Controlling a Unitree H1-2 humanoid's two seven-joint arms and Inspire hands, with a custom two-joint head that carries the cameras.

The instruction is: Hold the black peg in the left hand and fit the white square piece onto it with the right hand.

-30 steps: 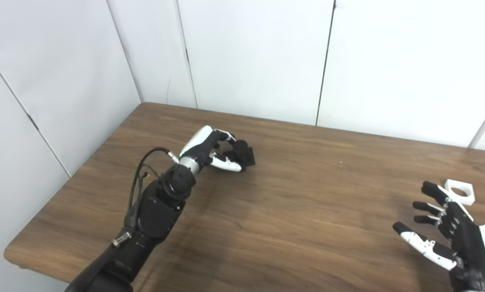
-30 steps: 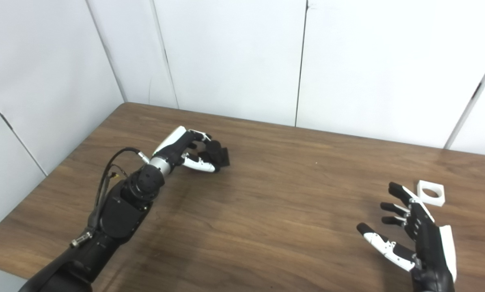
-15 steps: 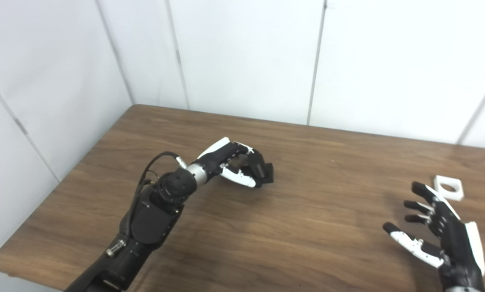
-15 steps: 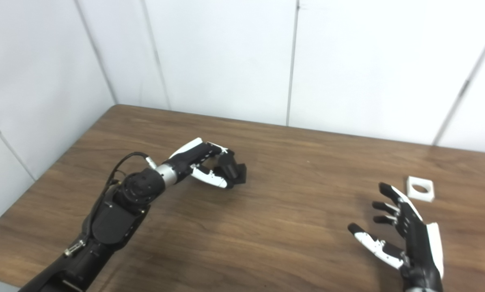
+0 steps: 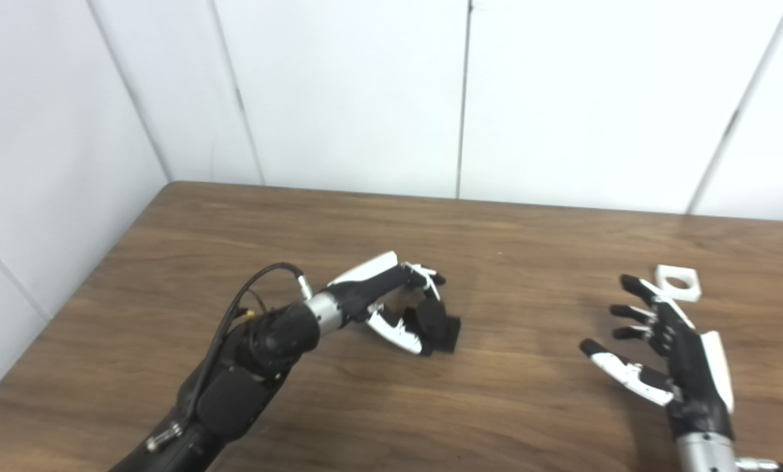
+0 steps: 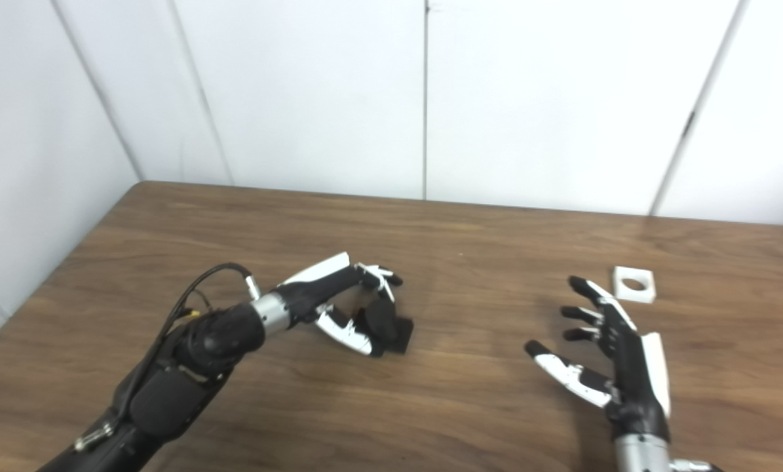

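Left hand, centre-left of frame, fingers curled round the black peg. Peg sits low over the wooden worktop; cannot tell if its square base touches the surface or is just clear of it. Grip looks like a fingertip hold, thumb below, other fingers over the top, not a full wrap.

Right hand, lower right of frame, fingers spread wide, holding nothing, palm turned toward frame centre. White square piece lies flat on the worktop at right, just beyond the right hand's fingertips, not touching them in either view. Round hole in it faces up.

Stage, as I judge it: peg is in hand, white piece not yet picked up, fitting not begun.

Risks from here:
- The white piece is flat and low. Fingers coming in from the side could push it toward the right edge instead of getting under it.
- A pinch across the hole would block the peg, so it needs a hold on the outer edges.
- The peg hold looks shallow. Pressing the piece on could twist or tip the peg in the left fingers, or knock it out.
- The left fingers cover much of the peg, so there may not be enough free peg end for the hole to go over.
- The two parts are well apart, so hole and peg will need lining up once they are brought together.
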